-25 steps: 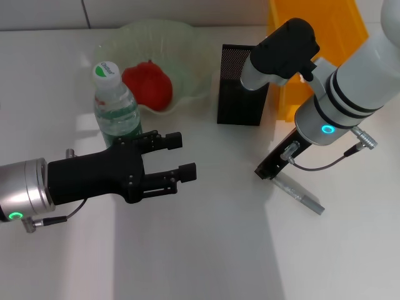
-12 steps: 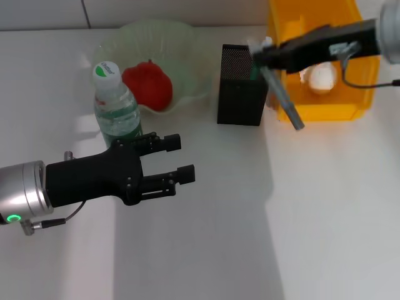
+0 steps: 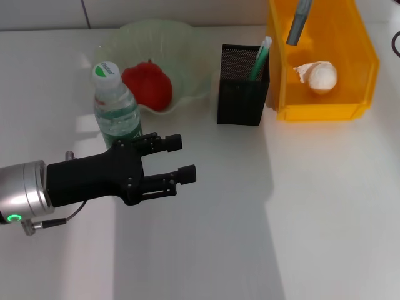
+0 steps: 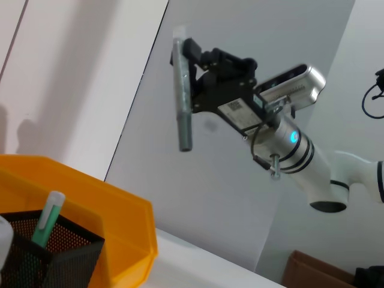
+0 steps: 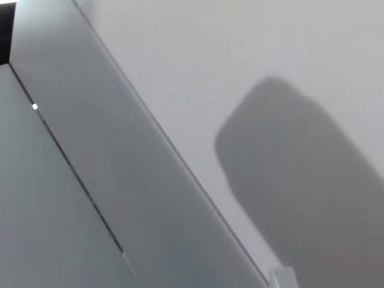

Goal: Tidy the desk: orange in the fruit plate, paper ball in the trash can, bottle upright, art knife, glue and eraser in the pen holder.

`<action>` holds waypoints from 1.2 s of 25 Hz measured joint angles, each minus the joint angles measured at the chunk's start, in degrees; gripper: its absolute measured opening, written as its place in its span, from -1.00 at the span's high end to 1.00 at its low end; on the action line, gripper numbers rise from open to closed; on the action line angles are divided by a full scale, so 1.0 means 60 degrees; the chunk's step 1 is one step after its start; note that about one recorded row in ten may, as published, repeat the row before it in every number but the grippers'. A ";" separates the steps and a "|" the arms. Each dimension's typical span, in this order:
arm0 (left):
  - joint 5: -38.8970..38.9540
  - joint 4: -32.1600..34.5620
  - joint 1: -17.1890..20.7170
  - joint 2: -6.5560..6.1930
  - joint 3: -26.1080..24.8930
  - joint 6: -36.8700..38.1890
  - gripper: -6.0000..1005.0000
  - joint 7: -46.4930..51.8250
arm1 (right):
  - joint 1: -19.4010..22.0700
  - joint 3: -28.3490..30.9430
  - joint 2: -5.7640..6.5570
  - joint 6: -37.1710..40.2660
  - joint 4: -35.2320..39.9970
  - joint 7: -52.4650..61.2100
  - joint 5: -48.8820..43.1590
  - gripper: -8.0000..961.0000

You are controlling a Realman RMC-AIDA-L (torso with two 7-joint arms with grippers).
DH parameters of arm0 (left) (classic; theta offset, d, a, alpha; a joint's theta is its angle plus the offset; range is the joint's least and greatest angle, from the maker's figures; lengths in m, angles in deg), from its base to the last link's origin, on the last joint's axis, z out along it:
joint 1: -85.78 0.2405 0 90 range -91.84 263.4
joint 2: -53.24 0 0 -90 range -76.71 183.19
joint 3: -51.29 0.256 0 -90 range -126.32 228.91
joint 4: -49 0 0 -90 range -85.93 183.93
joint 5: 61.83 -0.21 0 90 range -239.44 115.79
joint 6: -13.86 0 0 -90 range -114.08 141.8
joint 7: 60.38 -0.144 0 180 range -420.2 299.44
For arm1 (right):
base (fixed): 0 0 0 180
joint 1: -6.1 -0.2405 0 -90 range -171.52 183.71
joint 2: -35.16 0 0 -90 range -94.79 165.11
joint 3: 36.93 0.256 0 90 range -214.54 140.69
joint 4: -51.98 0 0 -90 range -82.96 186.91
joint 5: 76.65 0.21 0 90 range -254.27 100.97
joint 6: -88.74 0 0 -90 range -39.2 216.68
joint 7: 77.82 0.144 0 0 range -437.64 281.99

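My left gripper [image 3: 185,156] is open and empty, low over the table in front of the upright bottle [image 3: 115,105]. A red round fruit [image 3: 148,85] lies in the pale green fruit plate [image 3: 194,59]. The black mesh pen holder [image 3: 241,97] holds a green glue stick [image 3: 259,57] with a white end. The paper ball [image 3: 317,75] lies in the yellow bin [image 3: 312,111]. The grey art knife [image 3: 299,22] hangs above the bin at the top edge of the head view. The left wrist view shows my right gripper [image 4: 192,78] shut on that knife [image 4: 182,120], high in the air. No eraser shows.
The white table [image 3: 250,219] stretches in front of the pen holder and the bin. The right wrist view shows a grey wall [image 5: 180,120] with a shadow on it, and the knife's clear end at the bottom edge.
My right arm lifted the art knife off the table, swung it past the pen holder and raised it above the bin, leaving the head view. The left arm has not moved.
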 joint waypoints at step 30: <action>0.0074 -0.0013 -0.0001 0.0016 -0.0028 0.0205 -0.51 0.0018 | -0.1920 0.0206 -0.0261 -0.2461 -0.4189 -0.3909 0.0422 0.30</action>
